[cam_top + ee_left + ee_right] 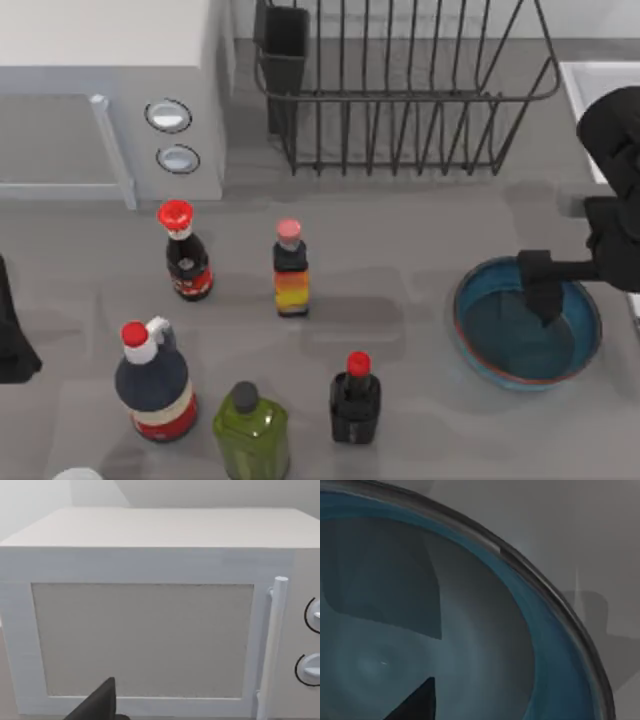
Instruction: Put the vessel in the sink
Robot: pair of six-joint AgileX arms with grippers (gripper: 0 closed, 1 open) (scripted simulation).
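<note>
So far the task was at its beginning, as I judged it: the vessel [527,322] was on the grey surface [400,260] at the right side of the top view, and not in the sink [597,85], of which a pale corner showed at the far right, close beside the vessel and to the right of the black wire dish rack [400,90]. My right gripper [543,290] was over the vessel, with a dark finger reaching down inside, near the rim on the side toward the sink. In the right wrist view the blue inside of the vessel [445,645] was very close, with its dark rim curving across. I cannot tell whether this gripper was open or closed, or whether it already touched the rim. My left arm was parked at the left edge of the surface, its wrist view facing the white microwave [150,630]. What was left, in my opinion, was nearly everything: to take hold of the rim, to lift the vessel, to carry it a short way to the right and to put it down in the sink.
</note>
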